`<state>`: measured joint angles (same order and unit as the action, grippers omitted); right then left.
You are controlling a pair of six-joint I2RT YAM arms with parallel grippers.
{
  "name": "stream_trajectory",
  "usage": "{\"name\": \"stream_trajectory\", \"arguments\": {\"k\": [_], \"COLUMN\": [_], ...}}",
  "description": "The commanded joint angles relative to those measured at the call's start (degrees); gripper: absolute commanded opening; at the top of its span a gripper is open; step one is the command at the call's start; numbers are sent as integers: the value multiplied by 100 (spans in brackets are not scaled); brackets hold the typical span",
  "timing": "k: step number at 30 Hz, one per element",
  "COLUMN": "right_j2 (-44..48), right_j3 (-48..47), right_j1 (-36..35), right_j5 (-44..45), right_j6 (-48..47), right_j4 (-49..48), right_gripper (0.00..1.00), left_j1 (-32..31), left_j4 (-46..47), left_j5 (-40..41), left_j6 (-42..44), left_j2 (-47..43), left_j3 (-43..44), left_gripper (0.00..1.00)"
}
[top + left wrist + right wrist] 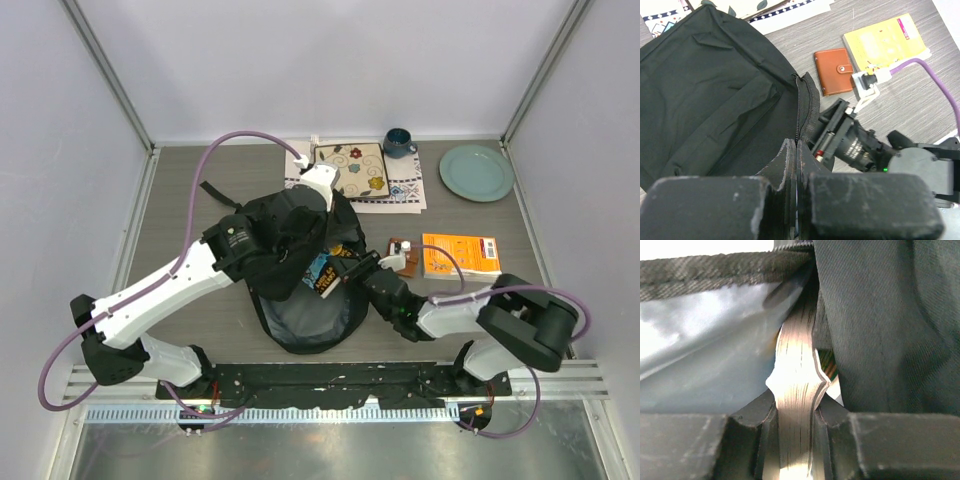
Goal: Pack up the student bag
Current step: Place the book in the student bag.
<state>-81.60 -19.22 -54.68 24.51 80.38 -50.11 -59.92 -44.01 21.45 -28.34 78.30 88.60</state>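
The student bag (300, 300), a big black backpack with grey lining, lies at the table's middle. My left gripper (303, 215) is shut on the bag's upper flap by the zipper and holds it raised. In the left wrist view its tips (797, 150) meet the zipper edge of the bag (715, 90). My right gripper (352, 268) is shut on a book (325, 272) with a blue, orange and black cover, at the bag's opening. In the right wrist view the gripper (796, 402) clamps the book's page edge (796, 365) between grey lining (705, 330) and black fabric (880, 315).
A brown wallet (398, 250) (834, 71) and an orange-yellow book (460, 254) (885, 42) lie right of the bag. At the back are a patterned board (350, 168) on a white cloth, a dark blue mug (398, 143) and a teal plate (476, 172).
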Motion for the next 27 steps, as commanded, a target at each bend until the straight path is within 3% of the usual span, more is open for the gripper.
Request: {"name": "stream_trajectory", "arguments": {"k": [1,6,12,16,19,22,27], "right_j2": [-723,-1506,-2228,-2098,-1764,-1448,-1200], "right_j3": [-784,-1529,-2085,-2121,-1901,-1726,-1585], "right_j1": [-157,-421,-561,-737,-825,-826,-834], "right_j5": [1081,1899,1908,1785,1785,1663,1066], "right_j6": [197,495,840,664,523,470,294], "right_j4": [-1027,-431,0,808,1193,1494,1592], "right_gripper": [4,4,8,10,27,50,55], "left_j1": [-28,-28,-28,-28,-28,-28,-28], "left_j4": [525,516,499,490,507,569,569], "left_j5": [-18,34,105,105,105,61,-27], "left_j6": [-110,-128,-146,-146,-154,-198,-260], "left_j2": [-307,-482,-536,-535,-553,-570,-527], "left_j3": [0,-140,-273,-308,-352,-440,-501], "left_gripper": [0,0,0,0,0,0,0]}}
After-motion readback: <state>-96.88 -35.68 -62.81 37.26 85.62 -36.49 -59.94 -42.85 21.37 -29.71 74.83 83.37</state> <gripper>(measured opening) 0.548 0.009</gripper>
